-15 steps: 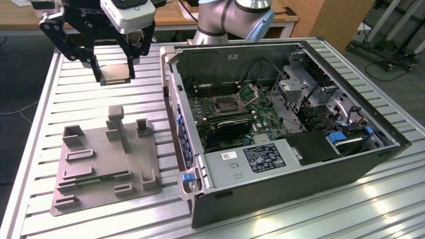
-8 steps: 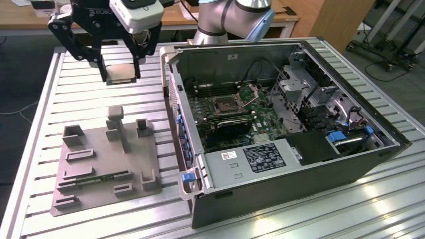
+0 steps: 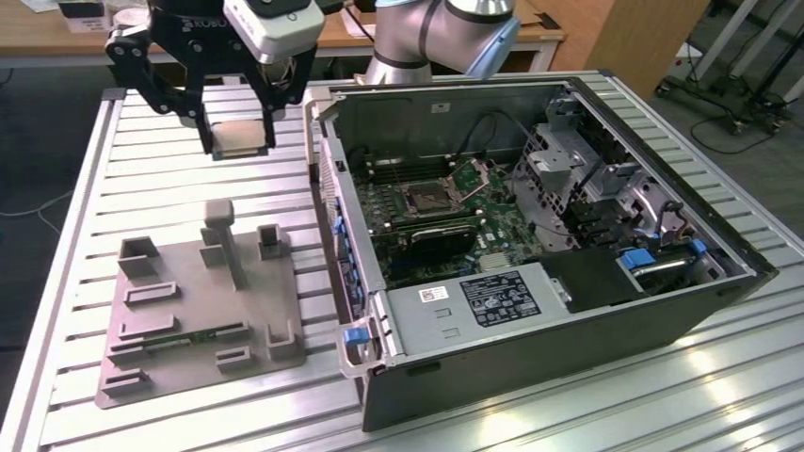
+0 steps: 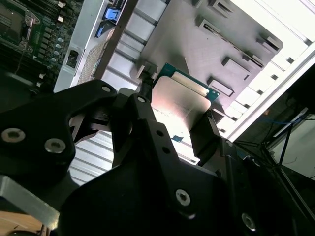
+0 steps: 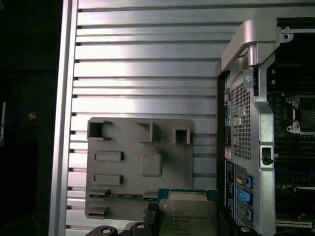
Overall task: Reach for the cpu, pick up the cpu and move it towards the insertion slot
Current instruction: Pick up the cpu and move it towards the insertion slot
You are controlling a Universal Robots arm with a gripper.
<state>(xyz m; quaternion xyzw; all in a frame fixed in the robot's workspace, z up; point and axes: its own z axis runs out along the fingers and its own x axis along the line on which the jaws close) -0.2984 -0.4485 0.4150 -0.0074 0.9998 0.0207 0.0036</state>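
My gripper (image 3: 241, 139) hangs above the slatted table, to the exterior view's left of the open computer case, shut on the cpu (image 3: 243, 135). The cpu is a small square chip with a pale metal face and a green edge, and it shows in both wrist views (image 4: 179, 101) (image 5: 187, 216) between the black fingers (image 4: 204, 135). The insertion slot (image 3: 427, 196) is a square metal-framed socket on the motherboard inside the case, its hinged plate raised. It lies to the exterior view's right of the gripper and lower, and its frame shows in the first wrist view (image 5: 301, 115).
Below the gripper lies a grey plastic tray (image 3: 188, 282) with upright posts and recesses, a green memory stick (image 3: 188, 337) along one edge. The case's side wall (image 3: 329, 188) stands between gripper and socket. Drive cages and cables (image 3: 590, 179) crowd the case's far side.
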